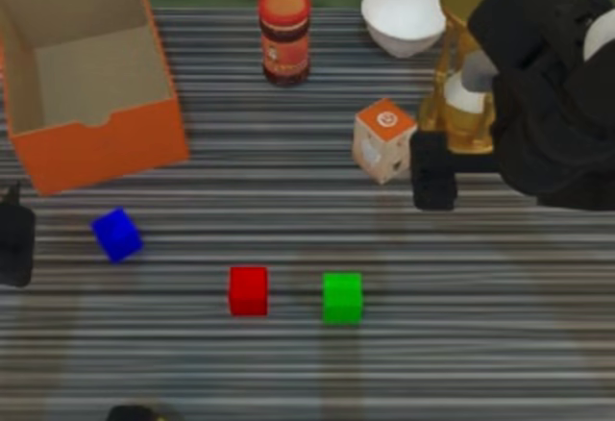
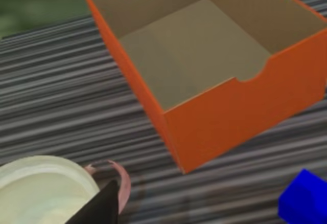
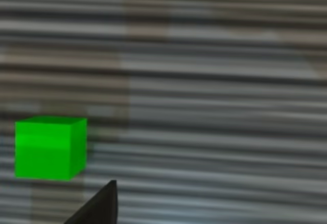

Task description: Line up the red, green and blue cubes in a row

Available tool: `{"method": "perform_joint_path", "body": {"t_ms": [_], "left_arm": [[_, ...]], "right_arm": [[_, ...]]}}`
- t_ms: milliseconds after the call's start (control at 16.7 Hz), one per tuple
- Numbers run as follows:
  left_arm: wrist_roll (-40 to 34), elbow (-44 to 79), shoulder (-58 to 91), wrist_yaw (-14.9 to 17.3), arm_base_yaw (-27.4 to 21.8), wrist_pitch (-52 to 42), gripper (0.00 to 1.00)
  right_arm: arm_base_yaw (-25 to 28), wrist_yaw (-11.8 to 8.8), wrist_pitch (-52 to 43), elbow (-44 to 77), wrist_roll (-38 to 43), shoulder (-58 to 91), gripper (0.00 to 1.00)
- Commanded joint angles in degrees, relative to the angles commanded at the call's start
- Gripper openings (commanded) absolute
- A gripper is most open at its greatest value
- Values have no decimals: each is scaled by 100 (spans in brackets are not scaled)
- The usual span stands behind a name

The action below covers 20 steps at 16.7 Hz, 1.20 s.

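Green cube sits apart from right end effector; grip state can't tell.

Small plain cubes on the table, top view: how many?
3. The blue cube is at the left, below the orange box. The red cube sits near the middle, the green cube just right of it. None appears hidden, though the right arm covers the upper right.

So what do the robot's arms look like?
Both are black. The right arm is big and bulky with rounded, matte black casings and one whitish round patch near the picture's edge. Its gripper is a blocky black piece. Of the left arm, only a small dark gripper shows at the table's left edge. No cables or markings show.
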Motion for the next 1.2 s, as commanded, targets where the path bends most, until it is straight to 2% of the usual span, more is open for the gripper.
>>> {"method": "perform_joint_path", "body": {"t_ms": [240,420,840,1200], "left_arm": [[809,1470,2307,-17,-200,-1124,100],[1421,2570,4084,-29,-359,-1984,100],[2555,4727,7067,-23,-668,-3519,100],[3003,5681,8161,5,-794,-4041,100]], "right_arm": [[-825,118,946,-2020,-899,-2097,100],[-1447,85,1751,-3554,-1544,-3839,100],[-2650,-301,3828,-6238,-2635,-7646,100],[-3140,-578,5027,-7078,-2995,-9115,100]]}}
